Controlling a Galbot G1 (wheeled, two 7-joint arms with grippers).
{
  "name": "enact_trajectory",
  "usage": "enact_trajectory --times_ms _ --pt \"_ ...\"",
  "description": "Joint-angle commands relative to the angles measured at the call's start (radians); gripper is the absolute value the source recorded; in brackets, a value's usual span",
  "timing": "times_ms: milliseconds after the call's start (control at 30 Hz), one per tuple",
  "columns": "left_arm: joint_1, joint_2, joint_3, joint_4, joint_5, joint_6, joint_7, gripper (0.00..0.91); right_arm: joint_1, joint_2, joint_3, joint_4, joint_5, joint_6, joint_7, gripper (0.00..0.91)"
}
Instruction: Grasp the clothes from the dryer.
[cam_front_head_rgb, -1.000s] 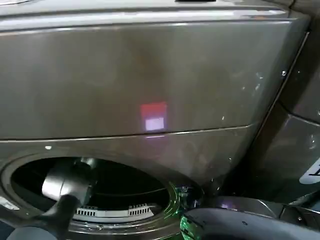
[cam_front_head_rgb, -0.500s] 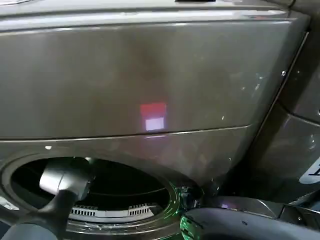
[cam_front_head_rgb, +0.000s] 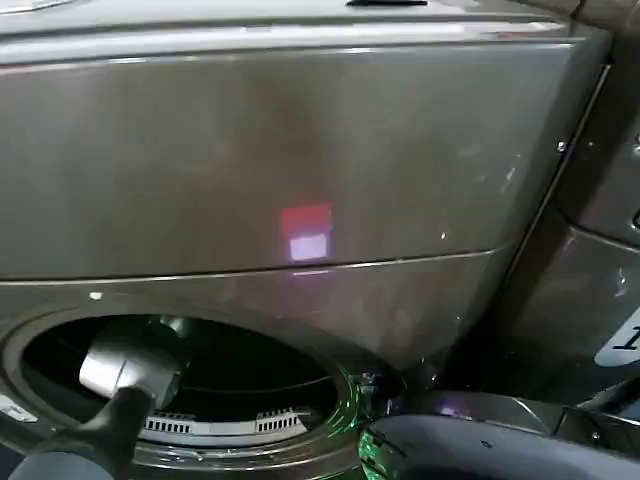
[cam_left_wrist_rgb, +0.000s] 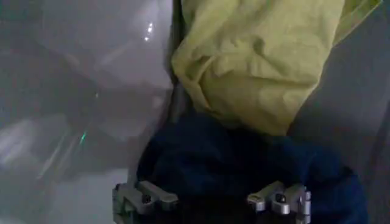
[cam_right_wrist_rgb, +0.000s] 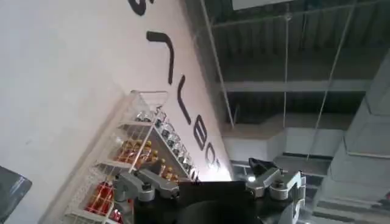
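A: Any text? Quick.
B: Right wrist view: big dark letters run along a white wall (cam_right_wrist_rgb: 73, 73), too cropped to read for sure. Head view: a white sticker (cam_front_head_rgb: 622, 340) at the right edge, cut off, can't read it. Red-and-white glow (cam_front_head_rgb: 306, 232) on the dryer (cam_front_head_rgb: 300, 150) front, no words in it.
A: Near to far, left arm.
B: Left wrist view: left gripper (cam_left_wrist_rgb: 211, 198) nearest, fingers (cam_left_wrist_rgb: 149, 196) spread wide with nothing clamped between them. The navy garment (cam_left_wrist_rgb: 244, 170) sits right at and between the tips; can't tell if they touch it. Just past it the yellow-green garment (cam_left_wrist_rgb: 262, 55) bunches up, resting against the navy one. Behind both, grey drum wall (cam_left_wrist_rgb: 91, 73) with light glints.
A: Head view show the clothes?
B: No, it has the left arm (cam_front_head_rgb: 125, 375) reaching into the porthole (cam_front_head_rgb: 180, 385), white grille (cam_front_head_rgb: 225, 423) at the lower rim, and the bronze-grey panel above. So the clothes lie inside the drum, straight ahead of the left gripper.
A: Right arm?
B: Out of the head view. Its wrist camera looks away: right gripper (cam_right_wrist_rgb: 210, 182) fingers wide apart, holding nothing, then a wire rack of bottles (cam_right_wrist_rgb: 140, 164) against the wall, ceiling beams (cam_right_wrist_rgb: 292, 85) farthest.
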Motion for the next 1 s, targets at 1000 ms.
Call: enact_trajectory --times_ms 1000 --pt "0.58 -0.031 -0.444 -0.974 -0.868 0.099 -0.392 0.0 0.018 -0.001 -0.017 -0.003 -0.01 0.006 -0.008 0.907"
